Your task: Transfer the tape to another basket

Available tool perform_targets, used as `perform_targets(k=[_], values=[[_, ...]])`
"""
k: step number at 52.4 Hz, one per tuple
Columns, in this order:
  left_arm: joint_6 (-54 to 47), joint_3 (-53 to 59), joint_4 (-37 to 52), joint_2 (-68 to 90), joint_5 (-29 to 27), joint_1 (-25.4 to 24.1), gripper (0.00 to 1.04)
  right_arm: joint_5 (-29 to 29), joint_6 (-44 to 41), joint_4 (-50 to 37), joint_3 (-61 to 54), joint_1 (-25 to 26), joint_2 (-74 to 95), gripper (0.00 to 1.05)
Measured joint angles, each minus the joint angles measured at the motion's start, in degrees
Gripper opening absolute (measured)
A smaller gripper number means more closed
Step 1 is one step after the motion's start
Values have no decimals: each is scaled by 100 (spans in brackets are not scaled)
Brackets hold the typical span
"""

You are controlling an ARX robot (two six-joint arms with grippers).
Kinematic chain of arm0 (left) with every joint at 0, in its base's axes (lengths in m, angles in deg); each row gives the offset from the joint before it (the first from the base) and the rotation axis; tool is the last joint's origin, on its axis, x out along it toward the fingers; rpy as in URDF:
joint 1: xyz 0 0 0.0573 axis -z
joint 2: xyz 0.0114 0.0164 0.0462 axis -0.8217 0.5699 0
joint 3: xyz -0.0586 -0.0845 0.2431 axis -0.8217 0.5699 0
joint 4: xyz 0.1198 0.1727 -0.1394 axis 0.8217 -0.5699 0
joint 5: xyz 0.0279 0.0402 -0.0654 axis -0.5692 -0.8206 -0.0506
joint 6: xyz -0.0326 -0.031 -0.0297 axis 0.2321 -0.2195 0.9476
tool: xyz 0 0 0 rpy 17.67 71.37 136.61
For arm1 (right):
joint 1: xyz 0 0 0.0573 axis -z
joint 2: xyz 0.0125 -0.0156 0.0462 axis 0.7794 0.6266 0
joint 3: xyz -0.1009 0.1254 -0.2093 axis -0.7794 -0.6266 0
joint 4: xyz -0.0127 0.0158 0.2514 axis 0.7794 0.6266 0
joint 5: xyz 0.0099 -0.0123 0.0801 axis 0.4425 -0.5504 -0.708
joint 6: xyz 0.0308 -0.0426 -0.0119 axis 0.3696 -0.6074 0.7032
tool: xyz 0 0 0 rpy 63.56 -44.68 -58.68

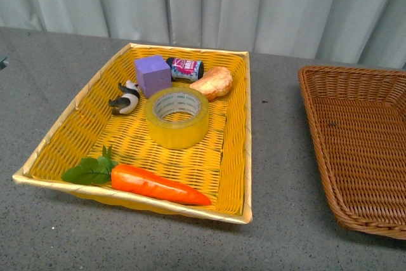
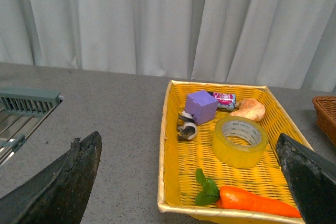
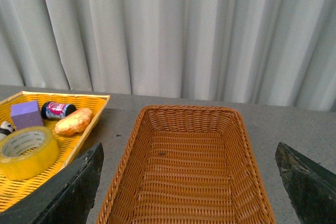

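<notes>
The tape (image 1: 177, 117), a yellowish roll with a white core, lies flat in the middle of the yellow woven tray (image 1: 76, 103). It also shows in the left wrist view (image 2: 240, 141) and the right wrist view (image 3: 27, 152). The brown wicker basket (image 1: 317, 96) stands empty to the right on the table, and fills the right wrist view (image 3: 131, 156). My left gripper (image 2: 191, 182) is open, held above and short of the yellow tray. My right gripper (image 3: 189, 182) is open above the brown basket's near end. Neither gripper shows in the front view.
In the yellow tray with the tape lie a purple block (image 1: 152, 75), a small dark can (image 1: 185, 68), a bread piece (image 1: 212, 82), a black-and-white toy (image 1: 125, 98) and an orange carrot (image 1: 158, 185). A grey rack (image 2: 26, 106) stands left. Curtains hang behind the grey table.
</notes>
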Motion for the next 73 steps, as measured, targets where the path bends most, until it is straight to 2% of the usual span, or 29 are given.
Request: perform_targets(k=[73], values=[[0,0,0,0,0,0,98,0,2,0,0,0,0,96]])
